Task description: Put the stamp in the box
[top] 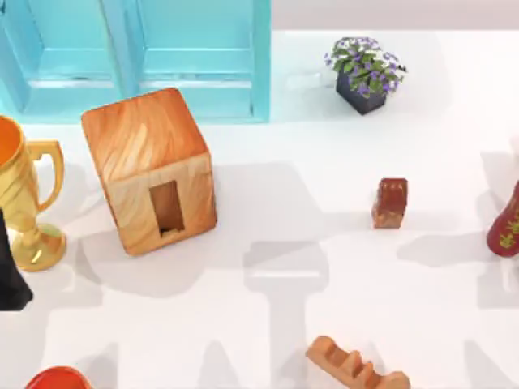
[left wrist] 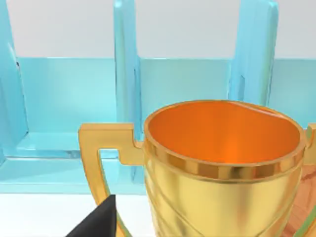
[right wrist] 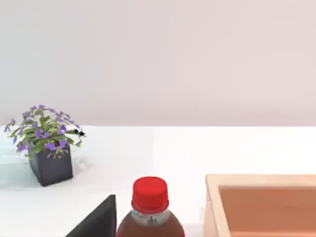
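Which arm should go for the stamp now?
Right, probably. The stamp stands right of the table's middle, nearer the right edge, where the bottle the right wrist view looks over also stands. The left gripper sits at the far left by the gold cup, with the wooden house between.

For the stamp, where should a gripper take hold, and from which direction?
Probably from above, fingers closing across the narrow width of the stamp. It stands alone on the table, its long sides free, well left of the box. The right arm looks nearer.

White table, turquoise cabinet, pale wall
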Controlling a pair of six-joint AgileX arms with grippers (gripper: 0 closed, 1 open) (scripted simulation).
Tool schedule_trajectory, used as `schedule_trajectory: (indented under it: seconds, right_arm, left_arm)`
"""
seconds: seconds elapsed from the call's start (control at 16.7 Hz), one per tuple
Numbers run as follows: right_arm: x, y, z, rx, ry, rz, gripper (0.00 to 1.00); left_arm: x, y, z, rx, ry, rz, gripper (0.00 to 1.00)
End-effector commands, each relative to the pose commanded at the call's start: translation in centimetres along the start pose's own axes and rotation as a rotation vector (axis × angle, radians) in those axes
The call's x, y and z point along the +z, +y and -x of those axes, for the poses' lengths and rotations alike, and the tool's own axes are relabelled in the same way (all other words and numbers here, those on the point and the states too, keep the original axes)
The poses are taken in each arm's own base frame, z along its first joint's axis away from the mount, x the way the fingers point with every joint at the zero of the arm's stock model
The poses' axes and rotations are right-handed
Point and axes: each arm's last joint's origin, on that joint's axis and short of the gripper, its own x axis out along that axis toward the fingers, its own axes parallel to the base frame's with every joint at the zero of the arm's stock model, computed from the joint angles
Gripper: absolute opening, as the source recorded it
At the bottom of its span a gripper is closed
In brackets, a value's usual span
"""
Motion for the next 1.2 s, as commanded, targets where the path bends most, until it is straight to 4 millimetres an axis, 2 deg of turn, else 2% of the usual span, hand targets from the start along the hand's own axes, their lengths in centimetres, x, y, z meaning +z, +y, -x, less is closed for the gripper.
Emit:
schedule_trajectory:
  seconds: [0.18,0.3,0.48,0.66,0.78,0.96,1.08,1.2]
  right_arm:
    - [0.2,0.0,0.0,0.004,0.007,-0.003,1.0]
    - [1.2,0.2,0.0,0.018,0.044,-0.017,1.0]
    - [4.2,0.6,-0.5,0.045,0.157,-0.055,1.0]
    - [8.3,1.3,-2.3,0.07,0.338,-0.096,1.0]
    - [10.9,2.1,-4.7,0.083,0.498,-0.116,1.0]
    - [13.3,4.3,-10.1,0.092,0.774,-0.126,1.0]
    - [13.7,6.4,-14.2,0.09,0.958,-0.117,1.0]
    - [13.0,8.8,-18.2,0.082,1.126,-0.098,1.0]
  left_arm:
    - [0.0,0.0,0.0,0.0,0.0,0.0,1.0]
    - [0.0,0.0,0.0,0.0,0.0,0.0,1.0]
    - [0.0,0.0,0.0,0.0,0.0,0.0,1.0]
    - [0.0,0.0,0.0,0.0,0.0,0.0,1.0]
    - [0.0,0.0,0.0,0.0,0.0,0.0,1.0]
    - [0.0,0.0,0.0,0.0,0.0,0.0,1.0]
    - [0.0,0.0,0.0,0.0,0.0,0.0,1.0]
    - [0.0,0.0,0.0,0.0,0.0,0.0,1.0]
